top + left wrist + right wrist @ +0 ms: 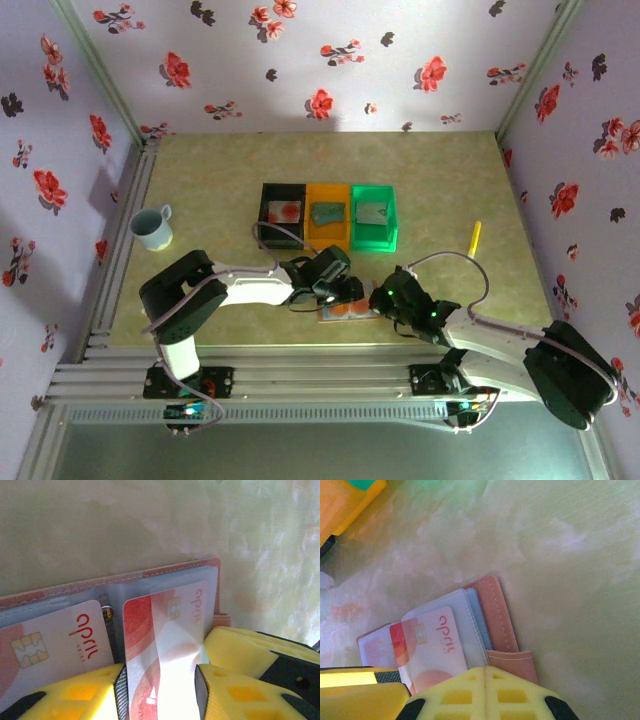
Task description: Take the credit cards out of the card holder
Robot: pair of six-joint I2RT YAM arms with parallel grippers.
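The card holder lies open near the table's front edge, its pinkish-tan rim around blue-grey sleeves. Two credit cards sit in it. One lies flat in the left sleeve. The other stands partway out of the right sleeve and bows slightly. My left gripper has a pad on each long edge of that card and is closing on it. My right gripper is shut with nothing between its fingers. Its tips rest on the holder's near edge by the tan flap, beside the same card.
Black, orange and green bins stand in a row behind the holder. The black one holds a card with a red blotch. A pale mug sits at the left and a yellow pen at the right. Floral walls enclose the table.
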